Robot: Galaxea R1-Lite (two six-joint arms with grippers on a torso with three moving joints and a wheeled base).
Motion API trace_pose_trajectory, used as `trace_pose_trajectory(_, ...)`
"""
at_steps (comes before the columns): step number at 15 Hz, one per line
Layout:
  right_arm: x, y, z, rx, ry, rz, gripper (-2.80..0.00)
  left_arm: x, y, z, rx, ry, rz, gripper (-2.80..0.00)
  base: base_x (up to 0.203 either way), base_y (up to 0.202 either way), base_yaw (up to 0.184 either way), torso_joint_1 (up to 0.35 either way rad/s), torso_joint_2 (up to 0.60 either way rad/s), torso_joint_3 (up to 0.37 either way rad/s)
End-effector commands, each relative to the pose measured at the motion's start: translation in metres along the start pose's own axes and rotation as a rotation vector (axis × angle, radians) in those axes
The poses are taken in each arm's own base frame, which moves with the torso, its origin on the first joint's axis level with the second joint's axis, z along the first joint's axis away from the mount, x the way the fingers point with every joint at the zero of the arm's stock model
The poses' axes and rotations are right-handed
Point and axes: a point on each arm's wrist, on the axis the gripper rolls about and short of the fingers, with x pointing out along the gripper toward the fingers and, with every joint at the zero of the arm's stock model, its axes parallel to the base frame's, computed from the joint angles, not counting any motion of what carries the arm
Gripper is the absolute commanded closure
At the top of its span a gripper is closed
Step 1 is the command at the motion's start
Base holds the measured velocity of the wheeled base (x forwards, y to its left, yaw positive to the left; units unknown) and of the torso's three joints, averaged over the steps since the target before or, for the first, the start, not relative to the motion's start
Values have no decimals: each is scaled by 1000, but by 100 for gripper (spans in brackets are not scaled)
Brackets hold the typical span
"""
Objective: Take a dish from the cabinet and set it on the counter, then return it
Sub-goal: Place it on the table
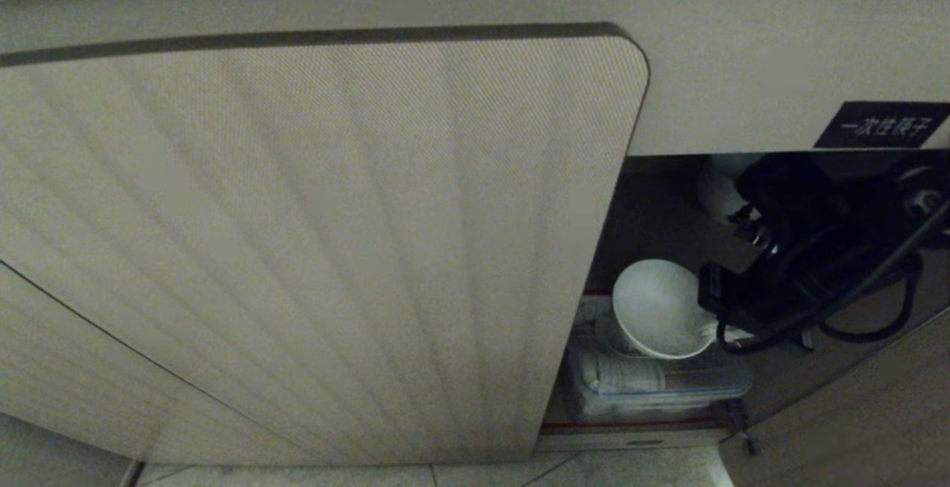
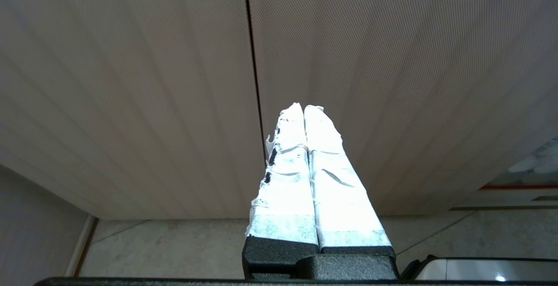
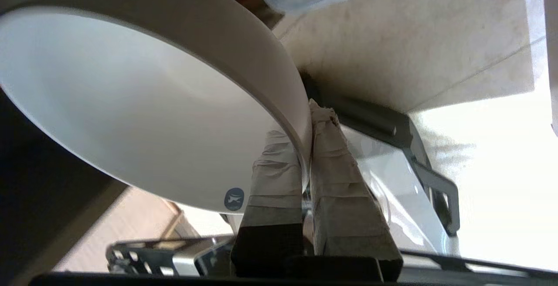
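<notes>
Ribbed cabinet door (image 1: 319,249) beside held dish (image 1: 657,309), clear plastic box (image 1: 653,387) beneath.

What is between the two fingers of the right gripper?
The rim of the white bowl: the right gripper pinches it, one finger inside, one outside, shown in the right wrist view.

Head view: close, angled down at the cabinet (image 1: 334,234) front. Right wrist view: close under the dish (image 3: 144,103), shared with head view lower right.

Right gripper (image 3: 305,116) pinched closed on something; left gripper (image 2: 304,110) closed, parked.
</notes>
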Motion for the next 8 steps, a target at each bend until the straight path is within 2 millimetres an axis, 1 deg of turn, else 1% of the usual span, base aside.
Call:
trace_pose_trajectory(1, -11, 0, -10, -14, -1, 16, 0, 0, 0, 0, 0, 0, 2, 0, 0, 0, 0, 0, 0, 0)
trace_pose_trajectory(3, -14, -1, -18, -26, 8, 18, 0, 0, 0, 0, 0, 0, 0, 0, 0, 0, 0, 0, 0, 0)
trace_pose_trajectory(8, -22, -2, -29, -47, 22, 23, 0, 0, 0, 0, 0, 0, -1, 0, 0, 0, 0, -6, 0, 5)
